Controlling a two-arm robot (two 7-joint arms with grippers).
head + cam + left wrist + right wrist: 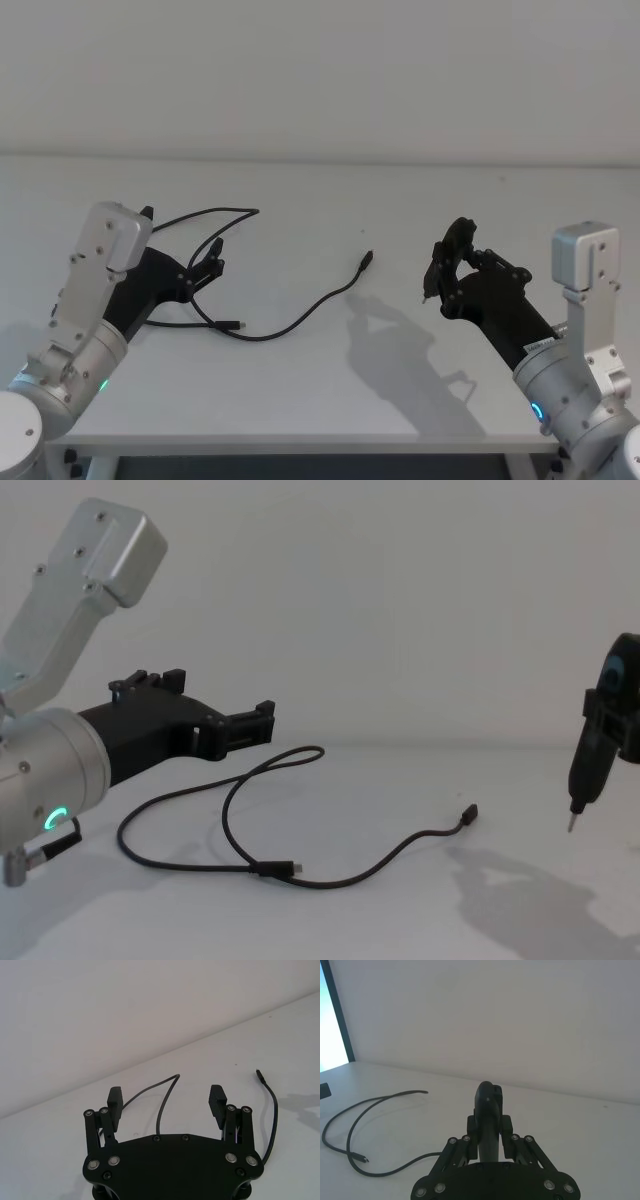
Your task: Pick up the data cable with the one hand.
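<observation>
The data cable (300,320) lies in loose loops on the left half of the surface (400,400). Its bends gather toward the left edge, and one small plug (368,259) reaches out to about the middle. I judge it light and limp: thin, soft and flat against the surface, with nothing stiff to lever under. Once lifted, it should droop on both sides and drag its ends along. The round jacket looks smooth, so a shallow pinch could let it slide out. I would take hold where a single strand runs alone through the loop nearest me, well away from the plugs, and close low with the pads almost on the surface.

My left gripper (212,258) hangs above those loops near the left edge, jaws spread wide with nothing between them. In the left wrist view a strand runs up through the gap. My right gripper (455,245) hovers over the right half, well apart from the cable, jaws closed on a black pen-shaped tool (590,765) with a blue mark.

I can read no brand, label or writing anywhere.
</observation>
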